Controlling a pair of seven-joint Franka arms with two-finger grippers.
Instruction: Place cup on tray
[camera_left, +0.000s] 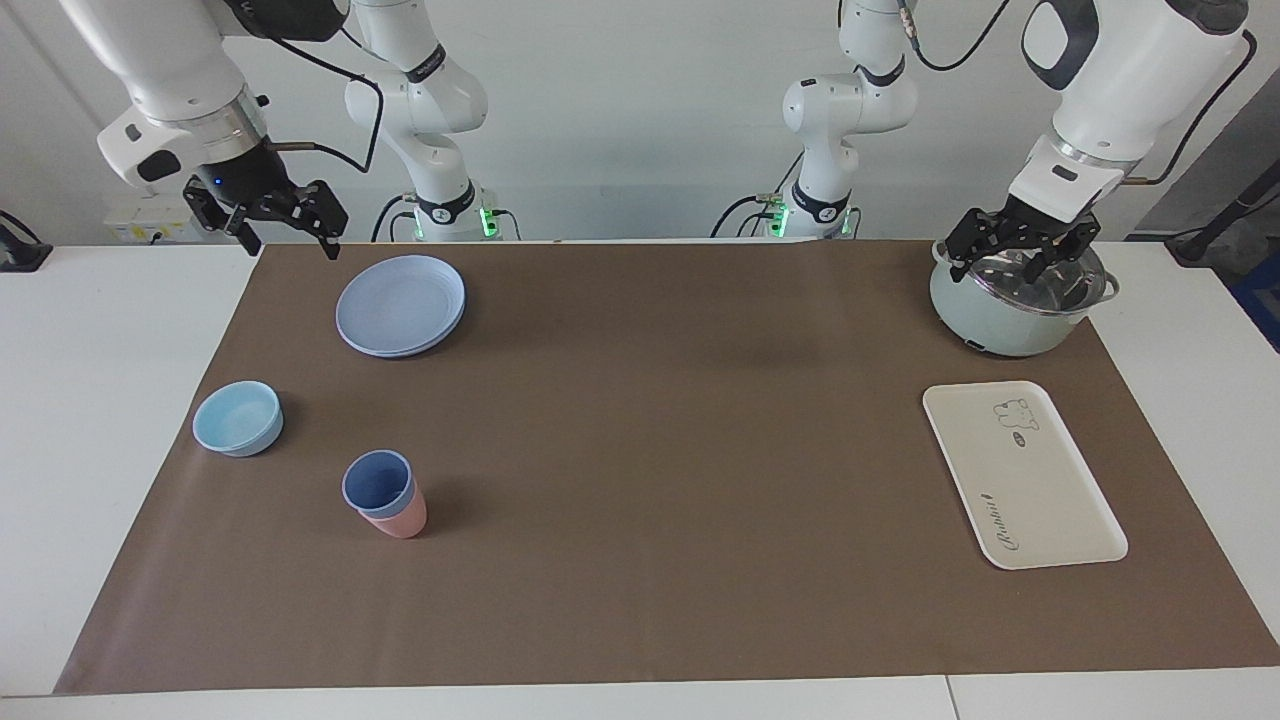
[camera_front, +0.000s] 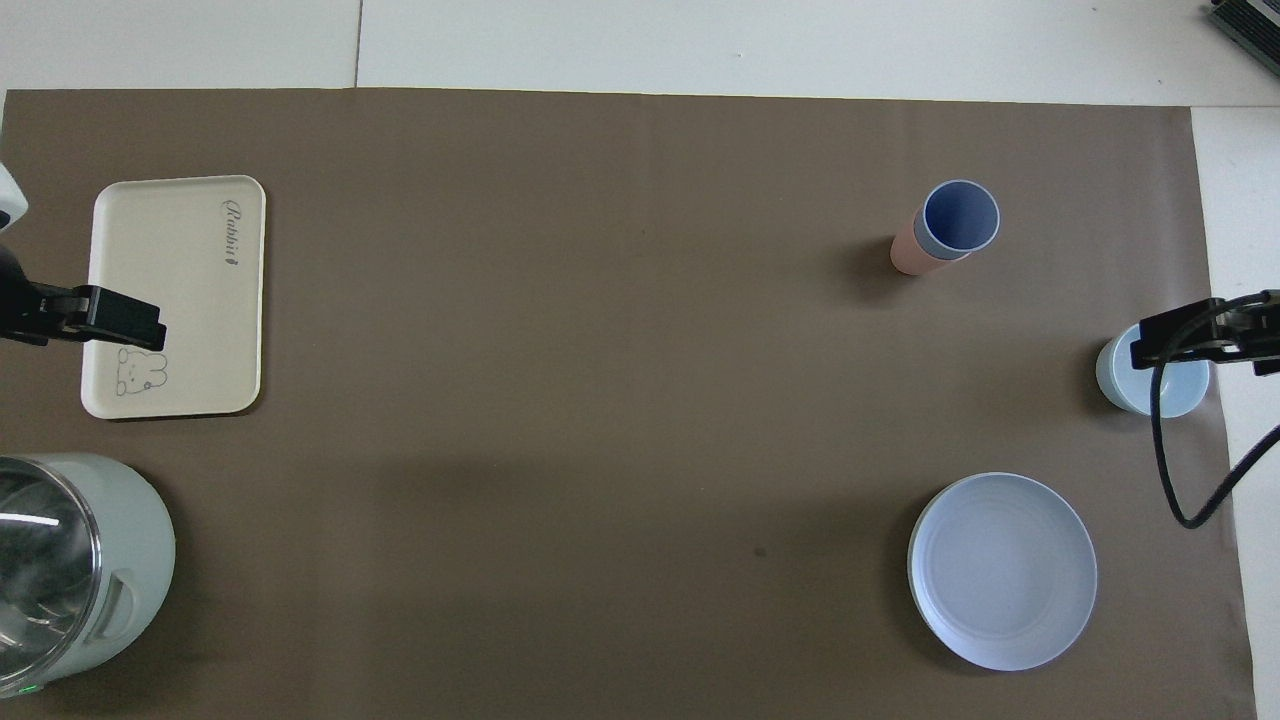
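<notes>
My left gripper (camera_left: 1022, 252) hung spread over the tray; my right gripper (camera_left: 285, 222) spread near the plate (camera_left: 400, 304). The cup (camera_left: 378, 482) sat nested in a pink tumbler (camera_left: 400, 520) on brown paper (camera_left: 660, 450) (tray (camera_left: 1040, 500) lettered "Rabbit").

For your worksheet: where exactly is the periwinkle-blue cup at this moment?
The cup sits nested inside the pink tumbler on the brown mat, toward the right arm's end of the table, beside the light-blue bowl and farther from the robots than the round plate.
</notes>
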